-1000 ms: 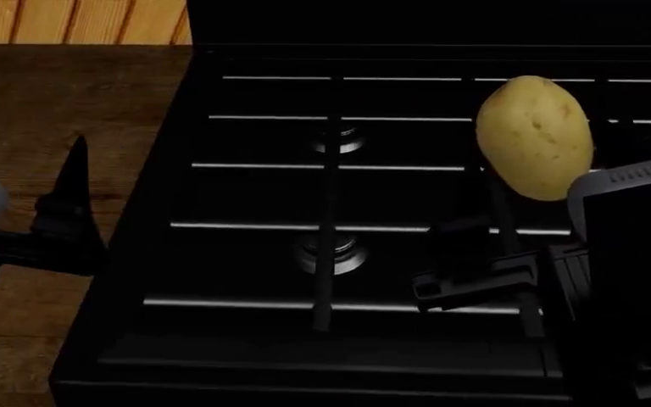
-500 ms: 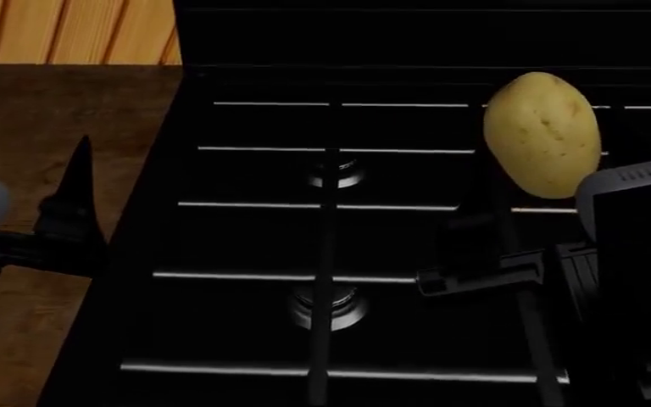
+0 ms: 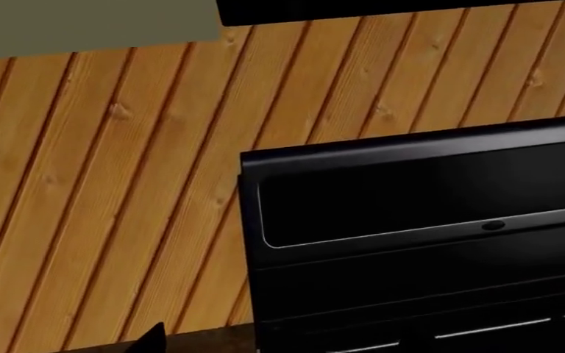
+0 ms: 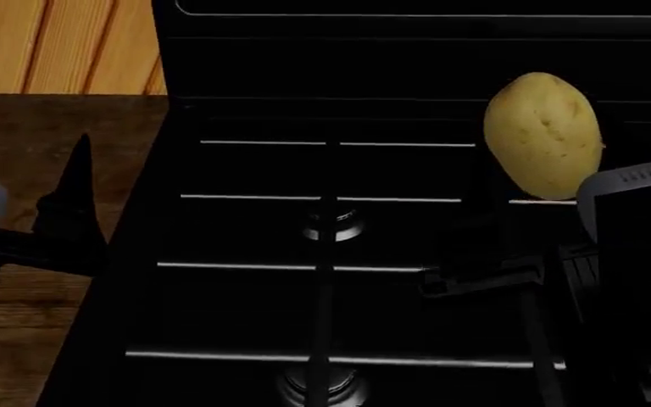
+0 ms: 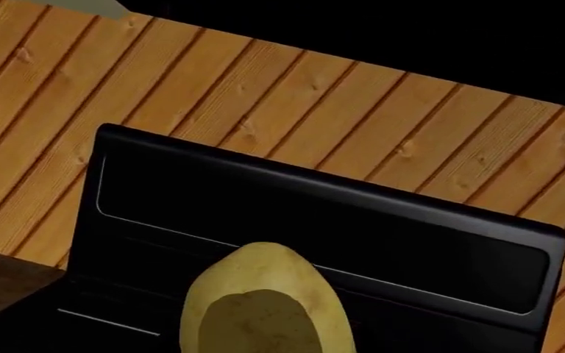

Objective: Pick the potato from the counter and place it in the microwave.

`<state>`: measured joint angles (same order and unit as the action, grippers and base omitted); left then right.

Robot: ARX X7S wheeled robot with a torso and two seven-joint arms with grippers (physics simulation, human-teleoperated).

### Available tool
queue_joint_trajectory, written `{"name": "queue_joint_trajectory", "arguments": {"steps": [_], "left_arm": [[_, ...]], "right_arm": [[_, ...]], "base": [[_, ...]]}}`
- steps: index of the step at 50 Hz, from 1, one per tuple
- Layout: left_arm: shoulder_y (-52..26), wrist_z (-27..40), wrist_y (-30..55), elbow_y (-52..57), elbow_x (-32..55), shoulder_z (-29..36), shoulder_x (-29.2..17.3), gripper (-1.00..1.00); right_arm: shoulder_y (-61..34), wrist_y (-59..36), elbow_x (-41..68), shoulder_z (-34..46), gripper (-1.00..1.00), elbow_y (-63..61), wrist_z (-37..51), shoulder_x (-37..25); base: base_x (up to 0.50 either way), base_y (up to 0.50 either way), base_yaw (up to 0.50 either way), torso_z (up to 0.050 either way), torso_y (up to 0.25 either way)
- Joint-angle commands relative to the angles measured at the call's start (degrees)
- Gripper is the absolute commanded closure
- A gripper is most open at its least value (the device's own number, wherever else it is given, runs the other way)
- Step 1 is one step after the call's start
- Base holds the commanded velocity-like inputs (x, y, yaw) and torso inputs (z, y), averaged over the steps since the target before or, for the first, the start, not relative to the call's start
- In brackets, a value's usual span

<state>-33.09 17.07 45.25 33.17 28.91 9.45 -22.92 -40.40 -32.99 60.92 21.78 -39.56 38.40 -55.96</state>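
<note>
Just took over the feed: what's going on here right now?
The right hand holds the potato raised over the black gas stove, so it is already off the counter. The left hand hangs empty over the counter's wood, beside the stove. No microwave interior shows in any view yet, so placing remains.

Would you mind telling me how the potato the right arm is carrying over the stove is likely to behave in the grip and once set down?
The potato looks oval and smooth-skinned, so it may slip or pivot in a pinch grip. It appears solid, so probably stiff and fairly heavy for its size. With no flat side showing, it would likely roll when released, especially on the ridged stove.
</note>
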Motion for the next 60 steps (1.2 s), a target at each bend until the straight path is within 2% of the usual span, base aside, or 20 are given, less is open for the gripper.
{"name": "queue_joint_trajectory", "arguments": {"steps": [1,8,24,34,47,60], "left_arm": [[-0.4,-1.2,0.5,0.1,-0.7,-1.2,1.3,-1.00],[-0.7,-1.2,0.3,-0.2,-1.0,-0.6,1.3,-1.00],[0.1,-1.0,-0.4,-0.4,-0.7,-1.0,1.0,-1.00],[0.2,-0.6,-0.1,-0.1,-0.5,-0.8,0.9,-1.00],[0.1,0.0,0.8,0.9,0.2,-1.0,0.6,-1.00],[-0.4,-0.2,0.4,0.0,0.2,-0.6,0.6,-1.00]], "right_arm": [[0.1,-0.3,-1.7,-1.9,1.00,-0.1,-2.3,0.9],[0.3,-0.1,-2.0,-1.9,1.00,0.1,-2.3,1.0],[-1.4,-1.1,-1.8,-1.8,1.00,-1.2,-1.9,0.7],[-3.4,-1.3,0.7,-6.7,1.00,-10.1,5.6,-2.9],[-17.4,-7.0,9.8,-8.3,1.00,-14.5,12.9,-3.6],[-37.4,-15.0,18.6,-5.0,1.00,-13.0,16.9,0.3]], "base": [[0.28,0.00,0.00,0.000,0.000],[0.28,0.00,0.00,0.000,0.001],[0.00,0.00,0.00,0.000,0.000],[0.00,0.00,0.00,0.000,0.001],[0.00,0.00,0.00,0.000,0.000],[0.00,0.00,0.00,0.000,0.000]]}}
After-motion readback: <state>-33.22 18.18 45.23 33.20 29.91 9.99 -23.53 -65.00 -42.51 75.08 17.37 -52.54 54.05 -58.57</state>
